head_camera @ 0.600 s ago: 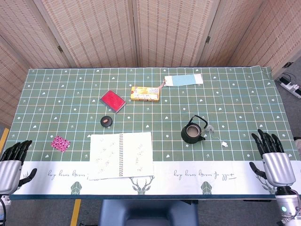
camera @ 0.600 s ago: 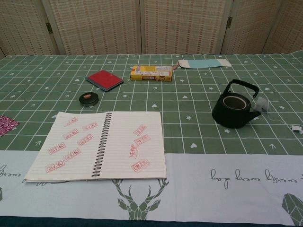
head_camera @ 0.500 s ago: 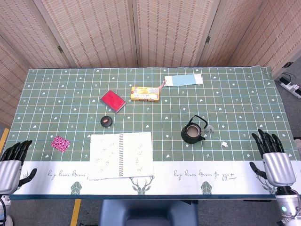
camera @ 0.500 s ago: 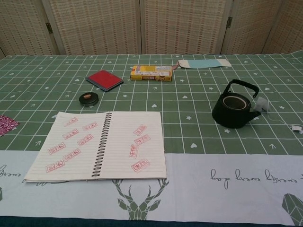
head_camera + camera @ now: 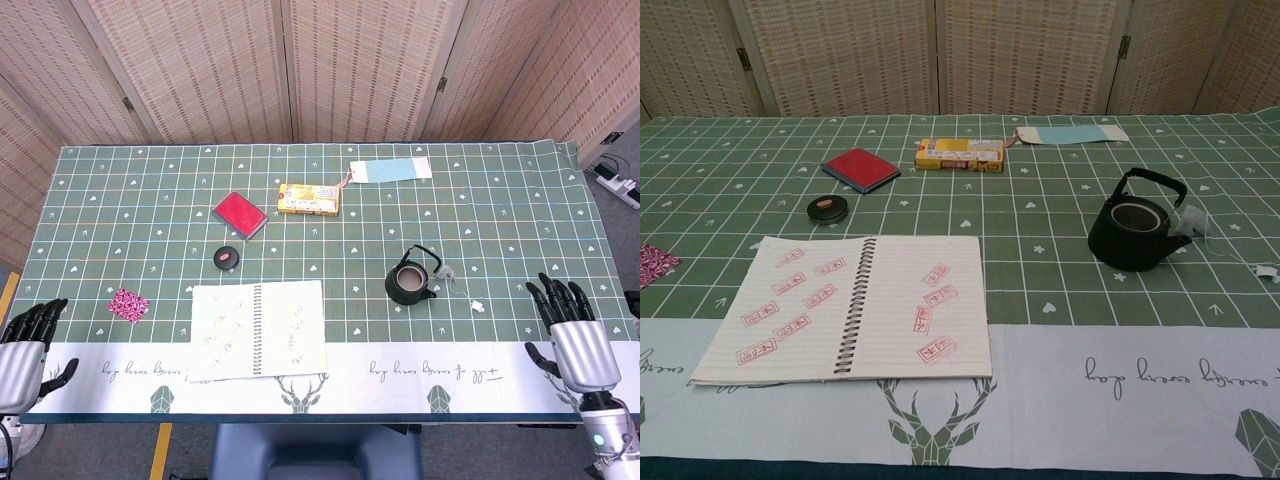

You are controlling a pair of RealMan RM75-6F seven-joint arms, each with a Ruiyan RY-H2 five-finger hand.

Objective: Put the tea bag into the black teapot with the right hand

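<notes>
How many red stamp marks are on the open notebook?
11 on the open notebook: seven on its left page, four on its right, counted in the chest view. None appear hidden.

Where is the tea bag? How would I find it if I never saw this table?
Find the black teapot on the right side of the green checked tablecloth. The tea bag lies right beside it, a small pale pouch. Unlike its neighbours, it trails a thin string to a tiny white tag.

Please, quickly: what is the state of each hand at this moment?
Left hand: open, holding nothing, at the near left table edge.
Right hand: open, fingers spread, holding nothing, at the near right table edge.
</notes>
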